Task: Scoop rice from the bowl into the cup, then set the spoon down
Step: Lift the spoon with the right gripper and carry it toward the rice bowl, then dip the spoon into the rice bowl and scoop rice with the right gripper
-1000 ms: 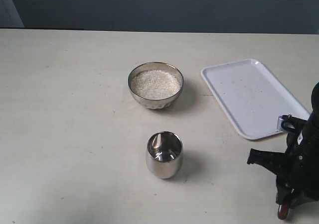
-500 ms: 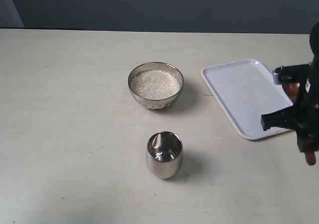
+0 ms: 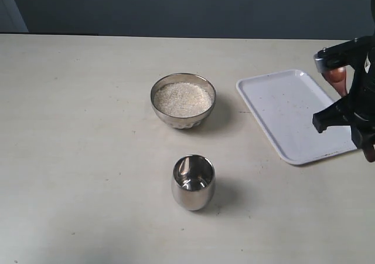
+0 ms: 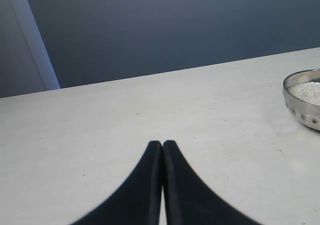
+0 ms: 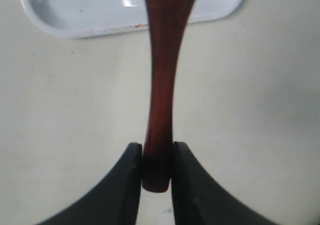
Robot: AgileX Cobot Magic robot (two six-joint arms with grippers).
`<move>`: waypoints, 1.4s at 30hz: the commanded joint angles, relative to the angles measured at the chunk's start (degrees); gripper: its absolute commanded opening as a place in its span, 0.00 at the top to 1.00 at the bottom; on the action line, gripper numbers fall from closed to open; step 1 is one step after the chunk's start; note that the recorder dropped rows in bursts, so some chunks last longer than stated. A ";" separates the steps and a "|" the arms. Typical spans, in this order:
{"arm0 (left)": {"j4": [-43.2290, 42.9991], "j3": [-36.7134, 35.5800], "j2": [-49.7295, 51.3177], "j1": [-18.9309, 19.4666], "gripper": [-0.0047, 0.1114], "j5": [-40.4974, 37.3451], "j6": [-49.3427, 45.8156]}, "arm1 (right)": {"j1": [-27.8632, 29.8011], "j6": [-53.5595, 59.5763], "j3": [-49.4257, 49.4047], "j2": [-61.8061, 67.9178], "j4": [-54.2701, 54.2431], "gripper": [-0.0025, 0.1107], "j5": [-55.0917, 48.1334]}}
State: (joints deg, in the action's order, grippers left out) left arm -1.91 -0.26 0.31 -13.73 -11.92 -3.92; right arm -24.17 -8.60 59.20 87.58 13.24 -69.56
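The right pincer (image 5: 157,155) is gripping the spoon (image 5: 161,85) by the end of its handle, holding it up over the right edge of the white tray (image 3: 281,111). The left pincer (image 4: 163,146) is resting closed, its 2 jaws pressed together and empty. The bowl (image 3: 181,122) is holding the rice (image 3: 182,98) on the desk (image 3: 88,158), left of the tray. The cup (image 3: 193,185) is standing upright in front of the bowl, apart from it.

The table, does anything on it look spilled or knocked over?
Nothing is spilled: the bowl and cup stand upright, the rice heaped inside the bowl. Only the white tray looks odd, dotted with small dark specks, with a reddish smear along one edge.
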 commanded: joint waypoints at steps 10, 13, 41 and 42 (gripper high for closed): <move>0.16 0.26 -0.31 -0.15 0.96 0.13 0.26 | -10.26 6.90 0.53 6.04 11.16 0.98 -0.24; 0.16 0.26 -0.31 -0.15 0.96 0.13 0.26 | -12.99 7.02 1.61 8.74 19.51 0.98 -0.41; 0.16 0.26 -0.31 -0.15 0.96 0.31 0.26 | -22.55 23.52 27.74 31.55 52.59 0.98 7.87; 0.16 0.26 -0.31 -0.15 0.96 0.31 0.26 | -22.76 23.52 27.74 32.17 53.79 0.98 8.44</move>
State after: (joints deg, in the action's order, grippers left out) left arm -1.91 -0.26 0.31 -13.73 -11.92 -3.92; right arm -46.19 14.76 86.49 118.36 63.15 -62.95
